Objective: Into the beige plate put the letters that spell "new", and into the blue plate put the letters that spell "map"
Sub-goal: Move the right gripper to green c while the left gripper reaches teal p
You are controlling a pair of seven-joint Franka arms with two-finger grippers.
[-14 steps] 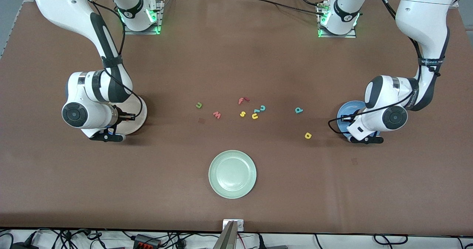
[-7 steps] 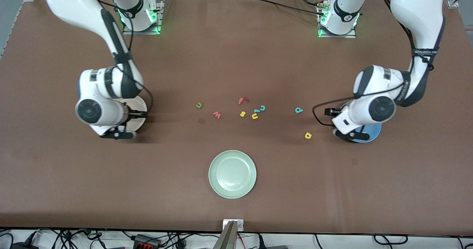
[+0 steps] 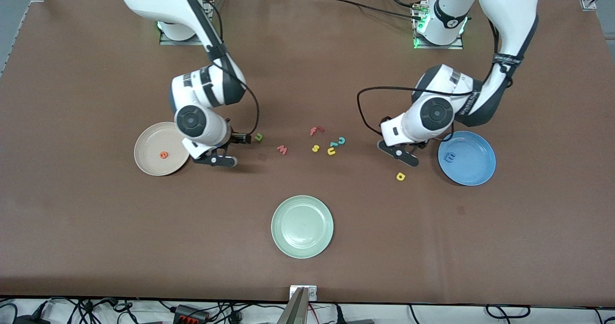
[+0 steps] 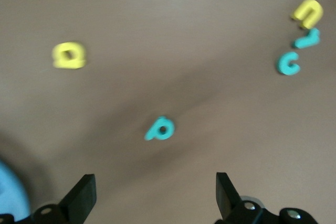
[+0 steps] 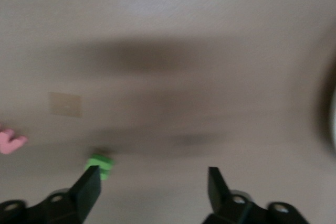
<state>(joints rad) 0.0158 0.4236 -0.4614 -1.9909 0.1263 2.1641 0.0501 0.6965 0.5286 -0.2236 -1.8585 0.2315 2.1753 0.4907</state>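
Note:
The beige plate (image 3: 149, 143) holds the orange e (image 3: 164, 155). The blue plate (image 3: 474, 164) holds the blue m (image 3: 450, 157). My right gripper (image 3: 227, 144) (image 5: 153, 170) is open and low over the table, with the dark green n (image 3: 258, 136) (image 5: 100, 163) just outside one fingertip. The pinkish w (image 3: 282, 149) (image 5: 10, 141) lies a little past it. My left gripper (image 3: 402, 146) (image 4: 154, 178) is open over the teal p (image 4: 160, 128), which the arm hides in the front view. The yellow stemmed letter (image 3: 400, 176) (image 4: 69, 55) lies nearer the front camera.
A red f (image 3: 315, 130), yellow s (image 3: 315, 148), yellow u (image 3: 331, 151) and teal c (image 3: 341, 141) lie clustered mid-table between the two arms. A pale green plate (image 3: 301, 226) sits nearer the front camera.
Both arms swung from over their plates toward the middle of the table and both grippers opened. The orange e now shows in the beige plate, the blue m in the blue plate.

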